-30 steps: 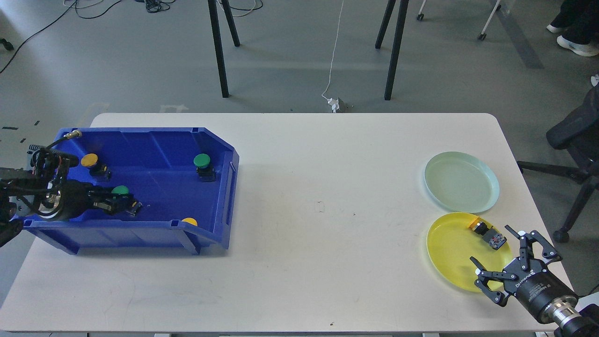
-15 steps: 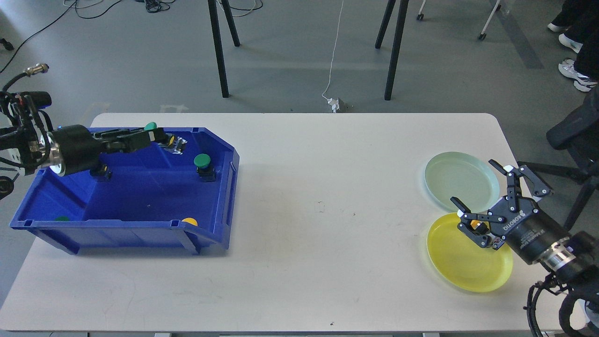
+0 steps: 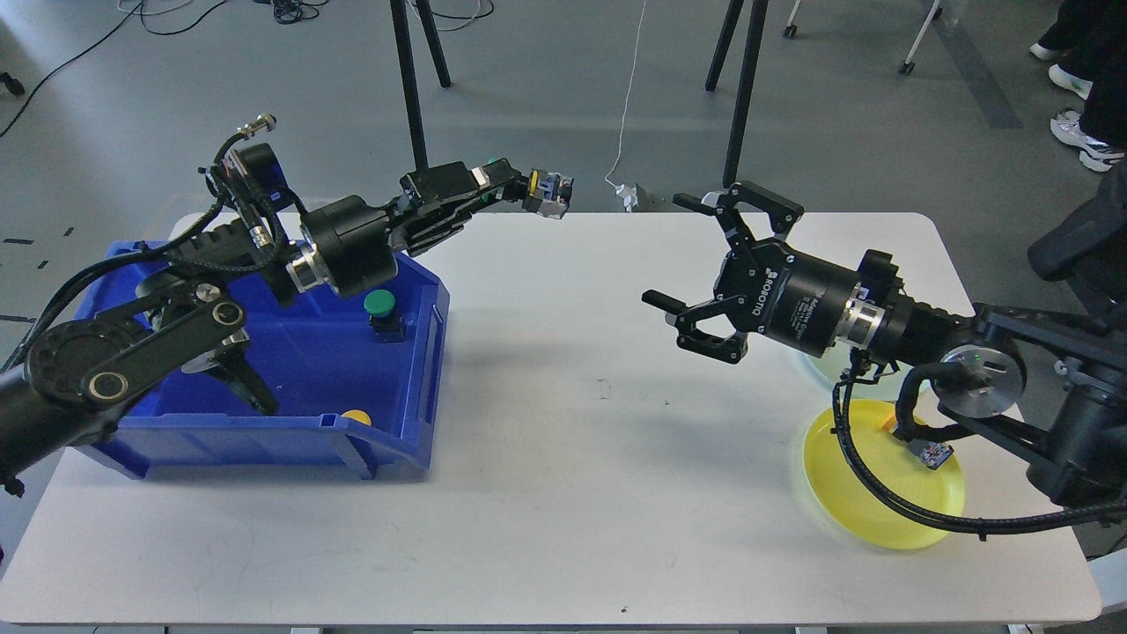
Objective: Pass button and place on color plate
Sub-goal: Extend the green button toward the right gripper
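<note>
My left gripper (image 3: pixel 509 183) is shut on a green-capped button (image 3: pixel 544 189) with a yellow and grey block, held high above the table's back edge, right of the blue bin (image 3: pixel 414 370). My right gripper (image 3: pixel 666 251) is open and empty above the table's middle, its fingers pointing left toward the held button, a gap apart from it. A green button (image 3: pixel 379 305) and a yellow button (image 3: pixel 357 416) lie in the bin. The yellow plate (image 3: pixel 845 502) at the front right holds a button (image 3: pixel 931 453), partly hidden by my right arm. The pale green plate is mostly hidden behind that arm.
Black stand legs (image 3: pixel 412 97) rise from the floor beyond the table's back edge. A dark chair (image 3: pixel 1087 255) stands at the right. My left arm lies across the bin and my right arm across the plates.
My left gripper lifted the green button out of the bin and carried it right and up. My right gripper swung left from the yellow plate to the table's middle, staying open.
</note>
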`<act>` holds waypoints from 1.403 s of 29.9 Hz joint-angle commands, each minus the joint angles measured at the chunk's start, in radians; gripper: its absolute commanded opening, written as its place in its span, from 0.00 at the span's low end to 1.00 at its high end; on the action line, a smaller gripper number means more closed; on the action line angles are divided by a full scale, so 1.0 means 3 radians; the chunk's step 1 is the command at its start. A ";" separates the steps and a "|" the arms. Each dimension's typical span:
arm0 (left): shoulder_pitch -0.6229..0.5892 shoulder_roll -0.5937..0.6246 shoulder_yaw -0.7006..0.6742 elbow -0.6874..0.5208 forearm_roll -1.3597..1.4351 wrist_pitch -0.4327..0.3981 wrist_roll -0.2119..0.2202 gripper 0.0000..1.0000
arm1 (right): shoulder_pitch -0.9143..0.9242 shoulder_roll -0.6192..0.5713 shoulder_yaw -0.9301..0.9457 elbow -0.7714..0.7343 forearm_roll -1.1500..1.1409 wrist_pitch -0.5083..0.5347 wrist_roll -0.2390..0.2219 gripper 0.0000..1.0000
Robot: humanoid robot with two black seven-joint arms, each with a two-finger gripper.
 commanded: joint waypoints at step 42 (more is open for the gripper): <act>0.0003 -0.0016 0.0020 0.0006 0.0089 0.0001 -0.0001 0.07 | 0.0269 0.1135 0.0025 -0.0994 0.0933 0.0005 -0.0298 1.00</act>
